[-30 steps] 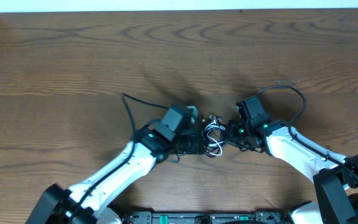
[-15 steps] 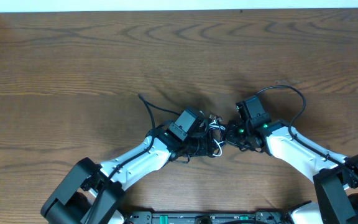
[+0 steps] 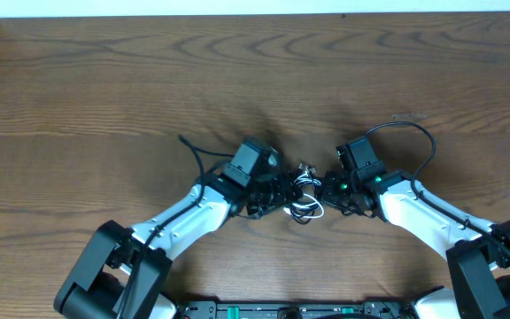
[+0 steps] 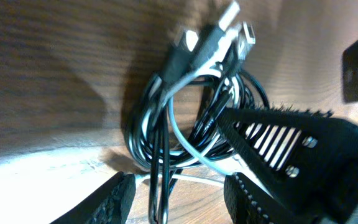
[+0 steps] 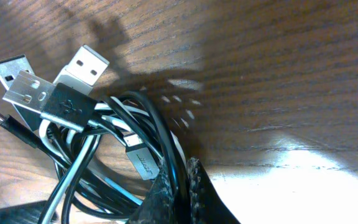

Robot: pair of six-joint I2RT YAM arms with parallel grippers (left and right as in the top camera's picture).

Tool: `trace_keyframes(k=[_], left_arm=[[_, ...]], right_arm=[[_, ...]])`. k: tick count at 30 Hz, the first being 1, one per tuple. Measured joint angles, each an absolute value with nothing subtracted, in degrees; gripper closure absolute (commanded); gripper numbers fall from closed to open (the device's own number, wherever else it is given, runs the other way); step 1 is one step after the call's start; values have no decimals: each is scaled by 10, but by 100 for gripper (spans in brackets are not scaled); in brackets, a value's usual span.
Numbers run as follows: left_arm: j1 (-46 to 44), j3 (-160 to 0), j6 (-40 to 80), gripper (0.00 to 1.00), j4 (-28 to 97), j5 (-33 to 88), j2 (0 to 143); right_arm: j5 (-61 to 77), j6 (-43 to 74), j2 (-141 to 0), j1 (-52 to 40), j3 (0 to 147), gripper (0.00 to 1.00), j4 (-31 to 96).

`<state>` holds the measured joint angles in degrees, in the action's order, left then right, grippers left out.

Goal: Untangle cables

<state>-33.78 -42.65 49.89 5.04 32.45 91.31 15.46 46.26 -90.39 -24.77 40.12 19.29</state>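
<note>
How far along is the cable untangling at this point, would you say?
Nothing looks done: the cables lie in one coiled knot. In hand: the right gripper pinches them, and the left gripper stands open astride them. Left: pulling white and black apart.

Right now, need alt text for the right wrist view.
A tangled coil of black cable and white cable lies on the wooden table, with silver USB plugs sticking out at upper left. At the bottom edge, the right pincer is shut, pinching black strands of the coil.
</note>
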Motion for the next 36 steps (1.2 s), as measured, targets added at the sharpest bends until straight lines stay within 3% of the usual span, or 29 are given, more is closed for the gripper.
trace_keyframes(k=[17, 36], left_arm=[[-367, -427, 555, 49, 29, 277, 923], [-375, -426, 600, 49, -30, 308, 946]], right_arm=[[154, 463, -904, -248, 401, 99, 193], [137, 462, -904, -247, 401, 99, 197]])
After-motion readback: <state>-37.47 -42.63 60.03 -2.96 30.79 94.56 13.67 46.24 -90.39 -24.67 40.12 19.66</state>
